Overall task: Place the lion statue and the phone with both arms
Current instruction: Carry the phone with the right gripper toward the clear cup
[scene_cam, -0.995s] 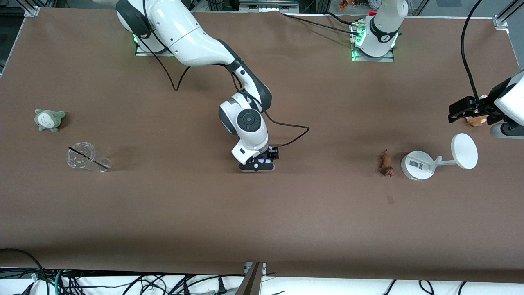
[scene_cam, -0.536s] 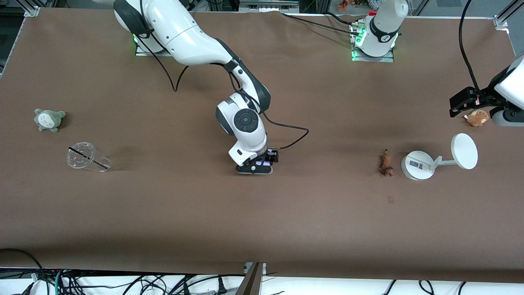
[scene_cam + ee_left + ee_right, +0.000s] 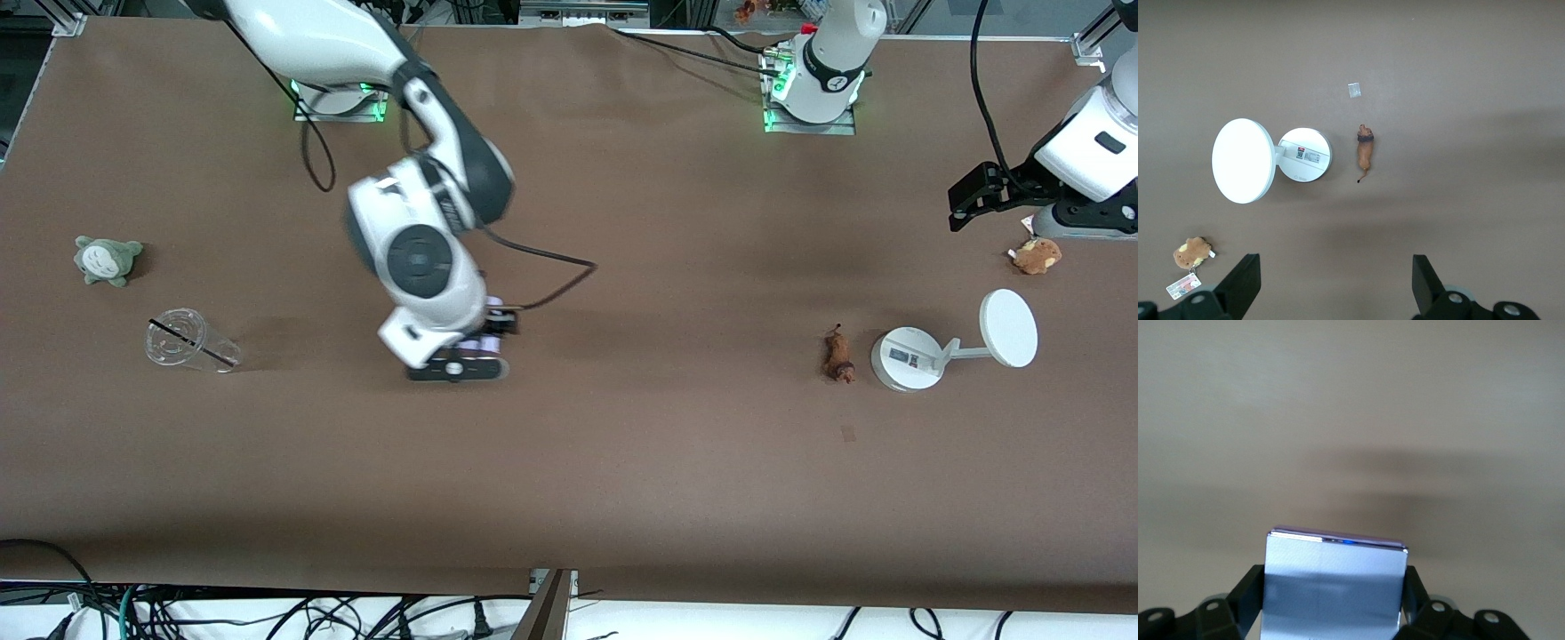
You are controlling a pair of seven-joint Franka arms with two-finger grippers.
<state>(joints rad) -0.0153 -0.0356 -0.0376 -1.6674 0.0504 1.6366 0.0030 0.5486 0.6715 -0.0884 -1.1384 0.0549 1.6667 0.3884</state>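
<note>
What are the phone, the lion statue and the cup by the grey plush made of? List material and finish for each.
Phone, clamped in the right gripper: probably glass or polished metal; its face mirrors light and the edge glints.
Lion statue: seemingly hard resin or painted wood, matte reddish-brown with a dark band; too small to be sure.
Cup: clear thin plastic; the table shows through it.

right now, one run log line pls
right gripper: shut on phone, over table | left gripper: open, above tan plush | lion statue: on table beside white stand
</note>
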